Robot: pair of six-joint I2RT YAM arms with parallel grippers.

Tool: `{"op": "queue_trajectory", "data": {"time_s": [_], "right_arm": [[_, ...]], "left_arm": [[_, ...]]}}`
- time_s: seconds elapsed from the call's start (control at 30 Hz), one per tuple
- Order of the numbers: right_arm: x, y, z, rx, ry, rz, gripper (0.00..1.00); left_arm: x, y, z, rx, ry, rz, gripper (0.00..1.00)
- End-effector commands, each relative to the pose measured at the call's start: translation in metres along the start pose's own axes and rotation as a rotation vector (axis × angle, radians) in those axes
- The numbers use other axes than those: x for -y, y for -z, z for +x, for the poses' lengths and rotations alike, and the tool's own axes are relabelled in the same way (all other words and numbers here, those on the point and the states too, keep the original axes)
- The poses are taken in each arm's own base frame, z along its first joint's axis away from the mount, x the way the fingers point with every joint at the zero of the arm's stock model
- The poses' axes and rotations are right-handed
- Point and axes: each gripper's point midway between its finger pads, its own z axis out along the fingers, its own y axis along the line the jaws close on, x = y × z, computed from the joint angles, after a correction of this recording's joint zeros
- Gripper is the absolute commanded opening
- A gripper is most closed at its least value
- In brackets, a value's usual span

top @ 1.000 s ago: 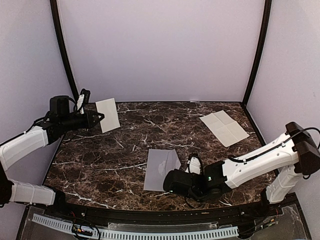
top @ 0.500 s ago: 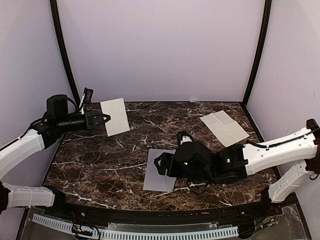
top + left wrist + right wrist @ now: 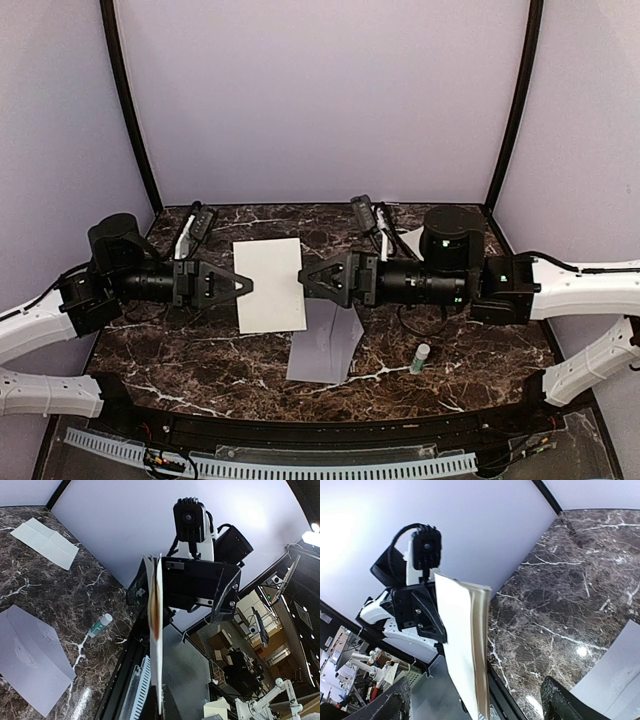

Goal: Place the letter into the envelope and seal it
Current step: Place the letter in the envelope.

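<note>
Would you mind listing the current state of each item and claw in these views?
white sheet: held on edge above the table, between the claws.
left claw: shut on the white sheet.
right claw: open, at the sheet's opposite edge.
grey envelope: lying flat on the table.
letter: unfolded, flat on the table, not in an envelope.
glue stick: standing upright.
</note>
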Motion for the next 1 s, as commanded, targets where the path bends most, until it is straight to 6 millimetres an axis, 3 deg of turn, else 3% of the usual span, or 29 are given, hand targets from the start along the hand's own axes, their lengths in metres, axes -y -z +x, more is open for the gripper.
{"op": "queue_trajectory", "data": {"time_s": [0.0,0.2,0.4,0.6,0.77,0.97], "right_arm": [[-0.036,0.008,-0.008,0.0,0.07,-0.175,0.86],[-0.038,0.015,-0.01,0.027,0.054,-0.193,0.84],[-0.047,0.02,-0.005,0.034,0.013,-0.287,0.45],[-0.05,0.019,0.0,0.019,-0.007,-0.318,0.27],[-0.057,0.021,-0.005,0.034,-0.014,-0.346,0.23],[-0.056,0.015,-0.006,0.024,-0.021,-0.333,0.06]], "left_arm": [[0.044,-0.012,-0.007,-0.01,-0.036,0.138,0.0],[0.064,-0.021,-0.016,0.015,-0.075,0.195,0.0],[0.061,-0.025,-0.02,0.027,-0.077,0.174,0.0],[0.059,-0.029,-0.021,0.023,-0.074,0.169,0.0],[0.054,-0.031,-0.017,0.009,-0.064,0.157,0.0],[0.056,-0.031,-0.018,0.011,-0.065,0.16,0.0]]}}
